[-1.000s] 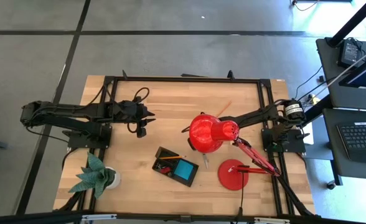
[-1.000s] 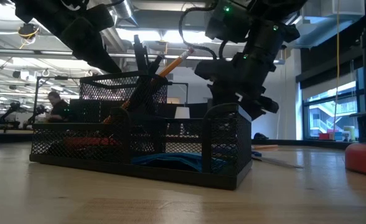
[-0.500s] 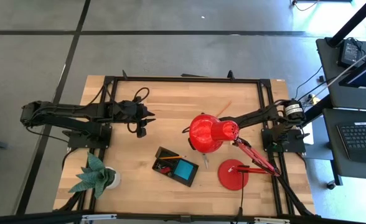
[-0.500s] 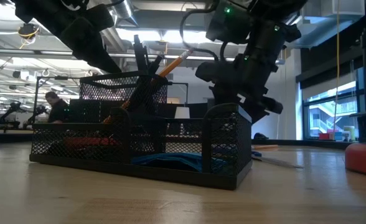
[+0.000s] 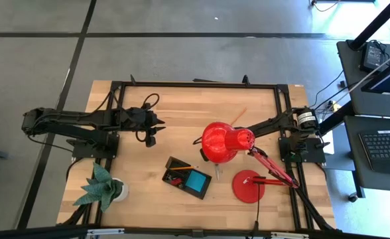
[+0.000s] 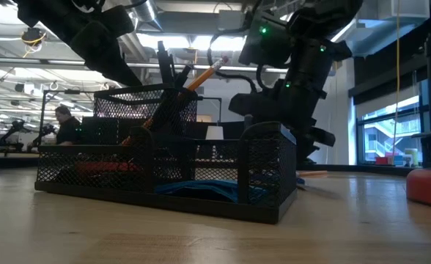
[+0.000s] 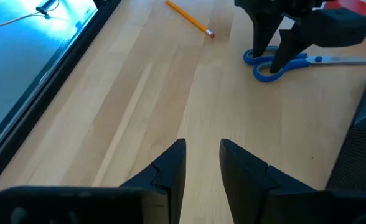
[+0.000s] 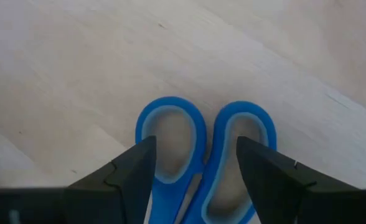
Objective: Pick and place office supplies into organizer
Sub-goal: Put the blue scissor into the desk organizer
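Scissors (image 8: 203, 149) lie flat on the table beside the organizer (image 5: 187, 177), handles bracketed by the spread jaws of the right gripper (image 8: 195, 163), evidently for a grasp. The left gripper (image 7: 201, 163) is parked well away, jaws slightly parted, empty.

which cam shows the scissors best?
Left wrist view: the whole scissors lie on the table, right gripper over the handles. Right wrist view shows only the handle loops, between open fingers. High view: lamp hides the handles, not the blades. Low view: can't make them out.
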You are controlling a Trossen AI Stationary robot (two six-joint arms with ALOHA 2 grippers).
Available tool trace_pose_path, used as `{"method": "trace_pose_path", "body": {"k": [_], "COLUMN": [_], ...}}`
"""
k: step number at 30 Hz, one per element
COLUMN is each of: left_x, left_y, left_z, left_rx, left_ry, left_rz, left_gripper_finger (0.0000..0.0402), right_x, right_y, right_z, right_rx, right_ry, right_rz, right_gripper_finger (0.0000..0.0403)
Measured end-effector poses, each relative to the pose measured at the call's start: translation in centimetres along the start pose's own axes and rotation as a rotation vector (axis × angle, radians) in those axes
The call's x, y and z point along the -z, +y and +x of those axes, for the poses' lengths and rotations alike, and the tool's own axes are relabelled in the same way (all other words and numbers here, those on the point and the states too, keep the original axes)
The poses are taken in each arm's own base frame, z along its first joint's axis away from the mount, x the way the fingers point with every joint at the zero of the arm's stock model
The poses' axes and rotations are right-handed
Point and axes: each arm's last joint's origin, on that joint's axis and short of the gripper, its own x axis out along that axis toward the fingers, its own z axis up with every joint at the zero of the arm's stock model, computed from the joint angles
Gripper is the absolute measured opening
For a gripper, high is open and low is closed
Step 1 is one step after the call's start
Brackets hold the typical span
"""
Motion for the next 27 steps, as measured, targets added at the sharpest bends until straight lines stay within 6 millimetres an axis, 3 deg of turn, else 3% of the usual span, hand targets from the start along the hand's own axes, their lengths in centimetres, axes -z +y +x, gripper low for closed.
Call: {"method": "trace_pose_path", "body": {"k": [27], "left_x": [0.00], "left_y": [-0.01], "left_z": [0.00], "left_rx": [0.000], "left_ry": [0.000], "left_rz": [-0.015], "left_gripper_finger": [0.0092], "right_x": [0.26], "right_y": [-0.25], "right_z": [0.50], "right_rx": [0.030], "right_ry": [0.024], "right_rz": [-0.272], "right_gripper_finger": [0.0225]}}
